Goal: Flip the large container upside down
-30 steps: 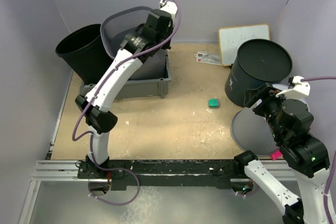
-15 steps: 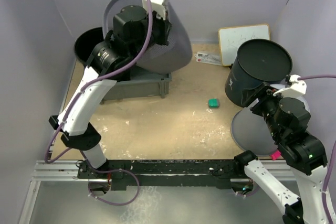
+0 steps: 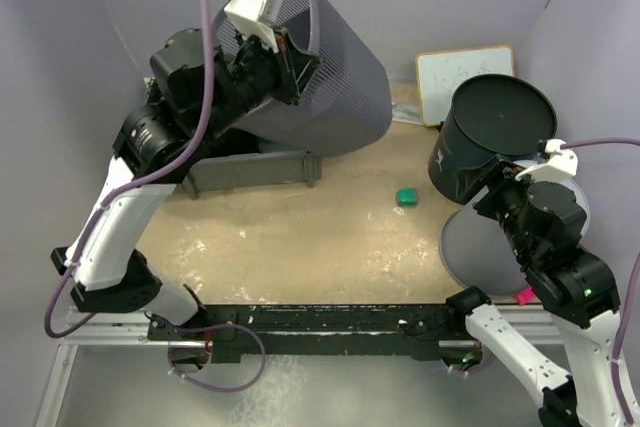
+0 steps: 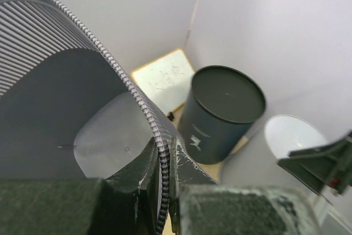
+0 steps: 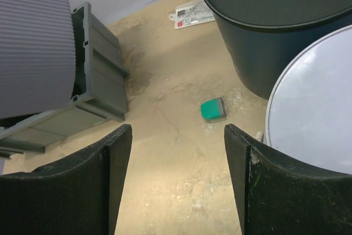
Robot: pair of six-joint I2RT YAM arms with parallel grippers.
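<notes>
The left gripper (image 4: 163, 158) is clamped tight on the rim of the large container (image 3: 335, 87). In the wrist view the ribbed edge runs right between the two fingers, with basically no gap left.

The big change: a second ago that grey bin sat mouth-up at the grey crate (image 3: 255, 169), far left. Now it's hoisted clear off the table and swung over onto its side. It hangs in the air over the crate with its base pointing right and its mouth toward the far left. I'd call that about halfway through the flip. It still has to roll the rest of the way so the mouth faces down, then get set on the table.

That's a thin edge pinch on a bulky bin, so I'd guess it could swing or slip as the wrist rolls on.

The right gripper (image 5: 176, 136) hasn't really moved. Its fingers are spread wide with nothing between them, and it hovers over the right side of the table.

Beside it stands a dark round tub (image 3: 495, 137) with its closed end up, touching a white round bin that stands upside down on its near side. A small whiteboard (image 3: 450, 72) leans against the far wall. A little green block (image 3: 406, 196) lies mid-table, just left of the tub and well away from both arms.
</notes>
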